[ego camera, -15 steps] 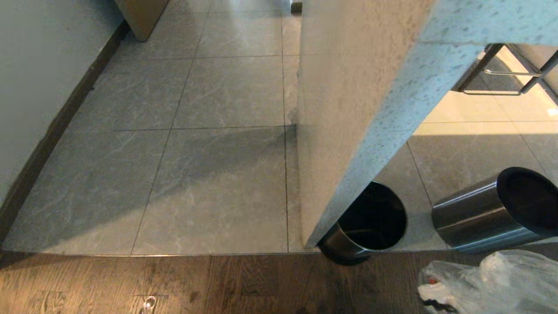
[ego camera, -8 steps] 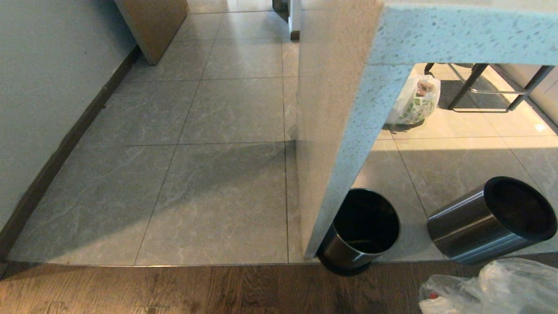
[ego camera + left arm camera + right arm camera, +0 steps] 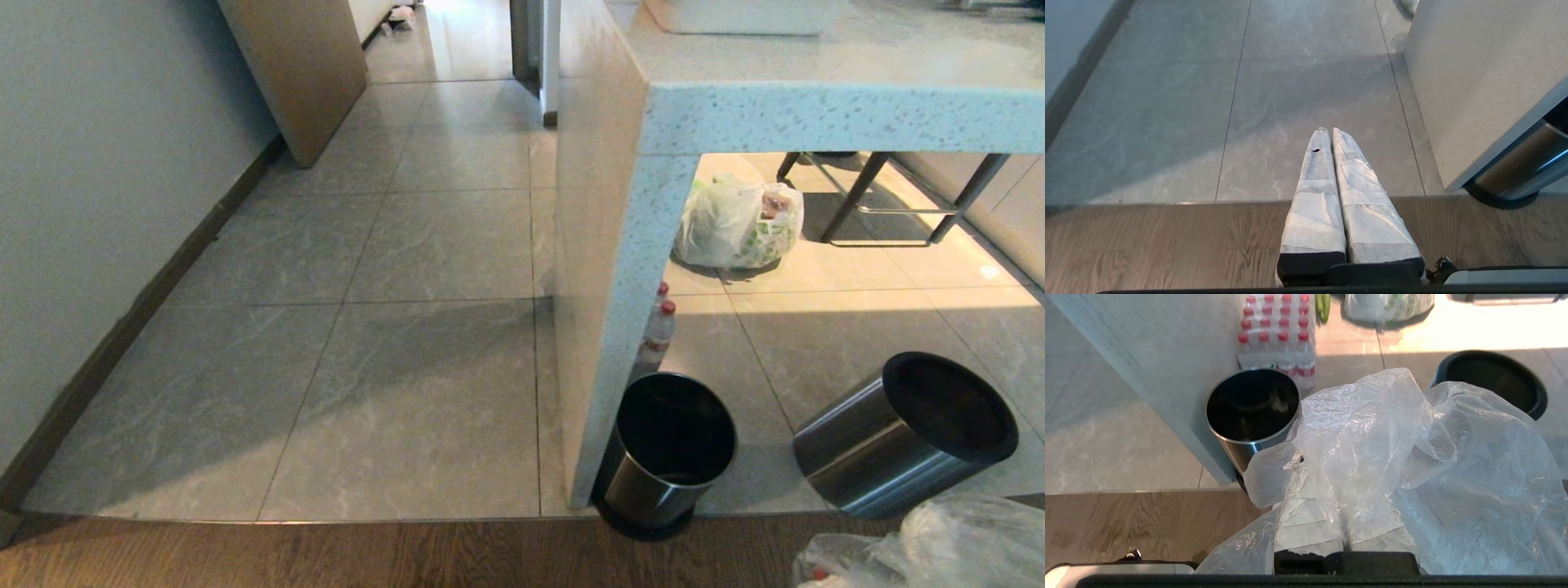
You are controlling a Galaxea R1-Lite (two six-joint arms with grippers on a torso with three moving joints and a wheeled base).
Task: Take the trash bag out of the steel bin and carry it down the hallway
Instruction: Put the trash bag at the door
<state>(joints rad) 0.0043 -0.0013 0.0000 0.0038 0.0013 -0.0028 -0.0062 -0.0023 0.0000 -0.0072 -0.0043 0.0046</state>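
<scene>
Clear crinkly plastic trash bag (image 3: 1412,465) is out of the round steel bin (image 3: 906,433), grasped by the clenched right gripper (image 3: 1345,535); left gripper (image 3: 1329,134) is clenched empty; carrying down the grey-tiled hallway (image 3: 424,245) remains.

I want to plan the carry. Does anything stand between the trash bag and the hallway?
The trash bag hangs from the shut right gripper. The stone counter's side panel stands to the bag's left. The hallway beyond it shows bare tiles up to a beige panel by the wall.
</scene>
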